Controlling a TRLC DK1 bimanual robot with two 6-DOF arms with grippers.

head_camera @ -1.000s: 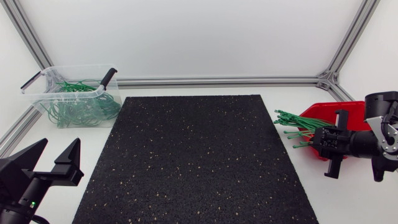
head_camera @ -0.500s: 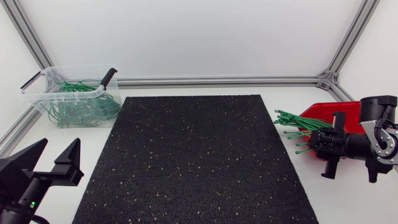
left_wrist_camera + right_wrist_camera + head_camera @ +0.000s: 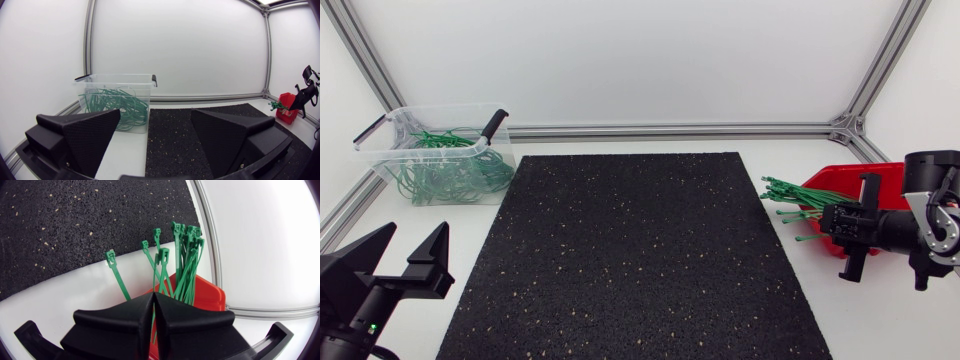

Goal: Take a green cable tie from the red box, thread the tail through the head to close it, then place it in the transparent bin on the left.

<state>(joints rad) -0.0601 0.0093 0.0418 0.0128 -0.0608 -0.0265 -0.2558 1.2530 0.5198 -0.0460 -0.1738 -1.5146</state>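
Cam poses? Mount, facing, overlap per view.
Head: fixed above table, looking down on black mat; left end effector and right end effector at the sides.
Left wrist: left arm's last link, facing across to transparent bin; own end effector open.
Right wrist: over red box; own end effector shut on green cable tie.
Shared: head and left wrist both show bin, box.

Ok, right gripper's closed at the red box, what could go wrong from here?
1. The right gripper looks shut on a green cable tie that crosses the bundle of ties. Lifting may drag several out.
2. Only a thin sliver of green shows between the fingers, so the grip may slip.
3. The red box could shift if the tangle catches.
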